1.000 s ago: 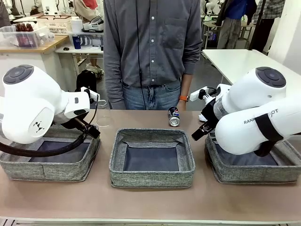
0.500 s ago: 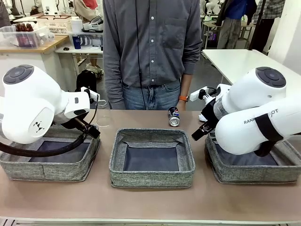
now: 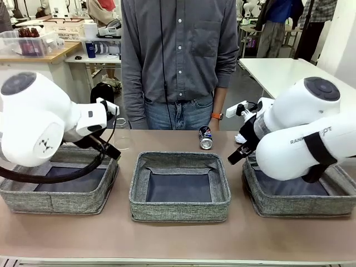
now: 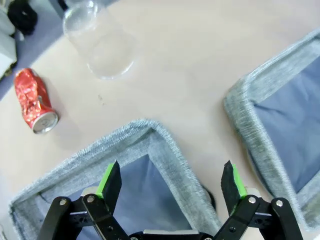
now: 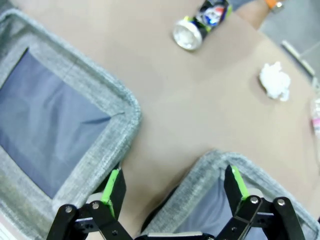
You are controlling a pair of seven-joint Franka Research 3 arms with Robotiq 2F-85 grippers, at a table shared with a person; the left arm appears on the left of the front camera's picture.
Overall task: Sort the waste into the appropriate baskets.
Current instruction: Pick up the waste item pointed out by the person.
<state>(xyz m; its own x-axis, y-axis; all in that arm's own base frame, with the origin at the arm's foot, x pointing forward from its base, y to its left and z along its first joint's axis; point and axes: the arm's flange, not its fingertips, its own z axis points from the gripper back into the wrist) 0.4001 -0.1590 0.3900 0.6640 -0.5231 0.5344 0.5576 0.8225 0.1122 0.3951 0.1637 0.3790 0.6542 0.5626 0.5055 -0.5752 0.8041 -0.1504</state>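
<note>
Grey basket (image 4: 75, 162) rim lies between left gripper (image 4: 170, 170) and red can (image 4: 35, 102).

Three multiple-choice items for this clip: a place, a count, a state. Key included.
1. The dark blue can lies: A on the table beyond the middle basket; B inside a basket; C in a gripper.
2. Grey baskets on the table: A two; B three; C four.
3. The left gripper is: A shut on a can; B shut on a cup; C open, empty.
Key: A, it lies on bare tabletop; B, left basket, middle and right basket; C, its jaws stand apart with nothing held.
</note>
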